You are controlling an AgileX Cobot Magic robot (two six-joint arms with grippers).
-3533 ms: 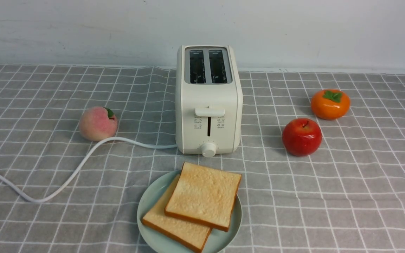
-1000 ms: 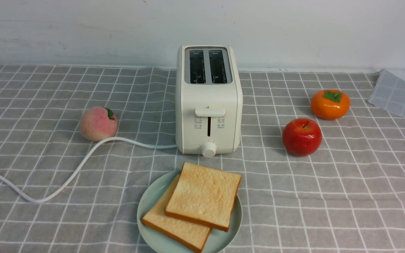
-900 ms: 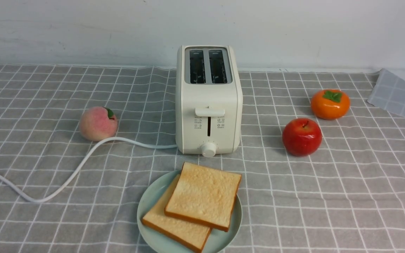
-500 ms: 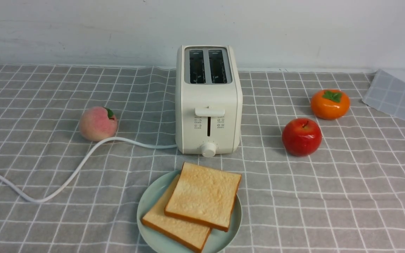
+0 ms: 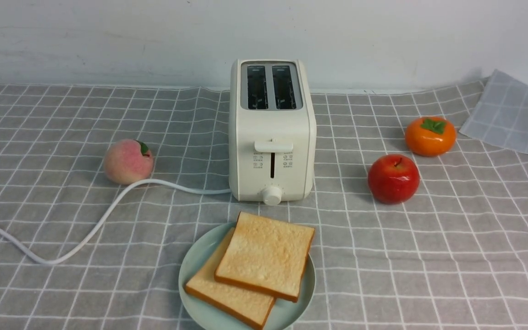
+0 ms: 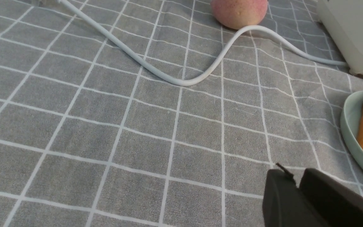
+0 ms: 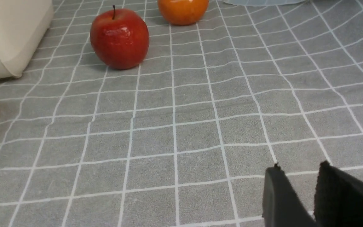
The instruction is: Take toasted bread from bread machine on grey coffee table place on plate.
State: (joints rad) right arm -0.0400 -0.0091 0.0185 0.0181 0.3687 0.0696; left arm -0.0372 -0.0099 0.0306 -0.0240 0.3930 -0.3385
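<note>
Golden toasted bread (image 5: 264,261), both slices, lies overlapped on the plate (image 5: 291,311) at six o'clock of the bread machine (image 5: 272,133), slots empty: task looks finished. Left hand (image 6: 296,184) nearly pressed together, right hand (image 7: 298,178) slightly spread, both empty above the bench (image 5: 452,256).

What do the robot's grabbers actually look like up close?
Only the tips show. The left gripper and right gripper each end in two flat, matt black fingers with squared edges, like dark rubbery paddles. No cables, markings or arm casing are in view.
</note>
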